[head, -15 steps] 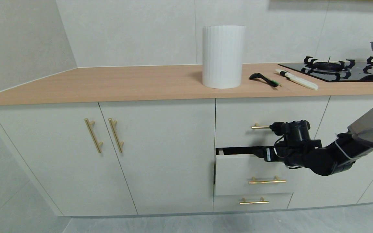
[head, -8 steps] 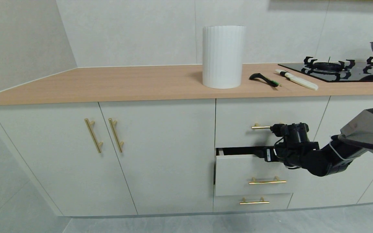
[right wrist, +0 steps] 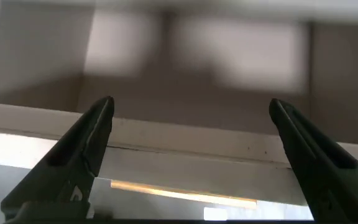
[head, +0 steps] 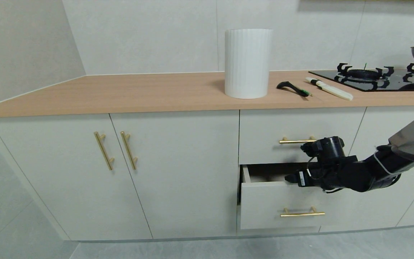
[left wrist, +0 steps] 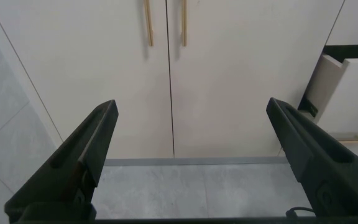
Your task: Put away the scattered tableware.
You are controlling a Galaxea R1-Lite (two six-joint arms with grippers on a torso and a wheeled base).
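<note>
Hovering at the smooth white drawer (head: 275,201) rim, right gripper (head: 288,178) fingers spread, perhaps touching; left gripper (left wrist: 191,107) fingers apart too; ribbed cylinder (head: 248,63) on woodgrain bench (head: 138,91).

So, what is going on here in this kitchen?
The robot's right hand is at the top edge of a drawer that stands partly open; the hand itself is open. A knife and a black-handled tool lie on the counter beside a white container, not yet put away. The left hand, open, hangs low before the cabinet doors.
</note>
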